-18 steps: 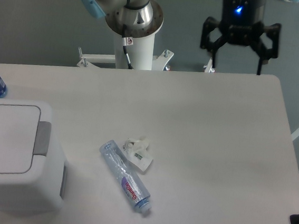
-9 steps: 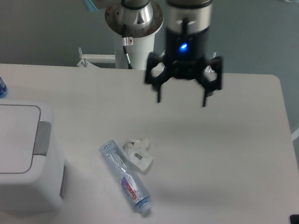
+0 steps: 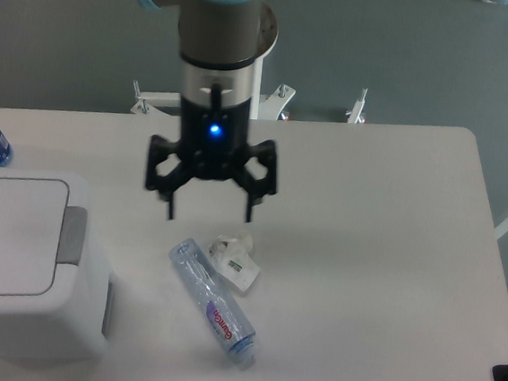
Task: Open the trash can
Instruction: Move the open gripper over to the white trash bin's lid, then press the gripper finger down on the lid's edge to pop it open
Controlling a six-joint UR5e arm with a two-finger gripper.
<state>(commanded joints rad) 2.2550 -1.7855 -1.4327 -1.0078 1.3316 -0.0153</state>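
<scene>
Two fingers of our gripper point(image 3: 209, 211) spread wide, hanging above the table point(image 3: 366, 237) just beyond a crushed plastic bottle point(image 3: 214, 303). We see the trash can point(image 3: 22, 263), lid closed, at the near left.

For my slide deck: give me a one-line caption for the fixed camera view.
Open gripper above the table, near a crushed bottle; trash can lid closed.

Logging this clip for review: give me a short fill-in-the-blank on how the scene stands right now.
1. The lid of the trash can is ____.
2. The gripper has its fingers ____ and holds nothing.
3. The clear plastic bottle is ____ on the table.

Missing words: closed; open; lying
</scene>
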